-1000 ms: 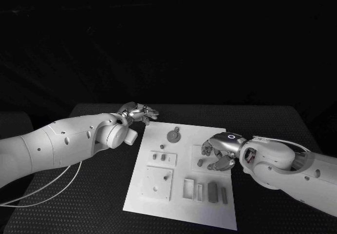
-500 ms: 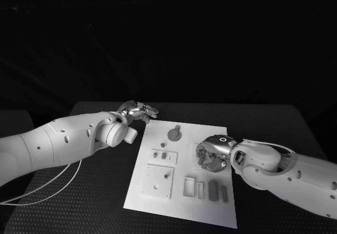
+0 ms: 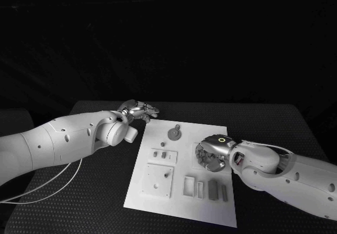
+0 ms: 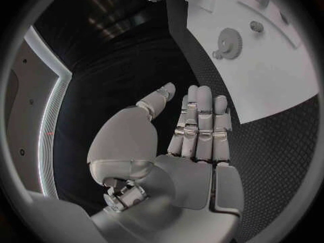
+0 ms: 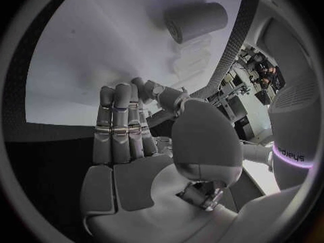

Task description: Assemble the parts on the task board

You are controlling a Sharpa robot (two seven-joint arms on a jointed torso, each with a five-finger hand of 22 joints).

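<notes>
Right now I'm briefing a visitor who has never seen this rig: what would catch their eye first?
The white task board stands out in the middle of the black table, with small grey parts on it and a gear near its far edge. The right robot hand hangs over the board's right side, holding nothing visible. The left robot hand hovers off the board's far left corner, fingers apart.

A black table (image 3: 84,195) with a finely dotted textured surface carries the white task board (image 3: 211,207), which lies flat at the middle of the table, its long side running away from the robot.
</notes>
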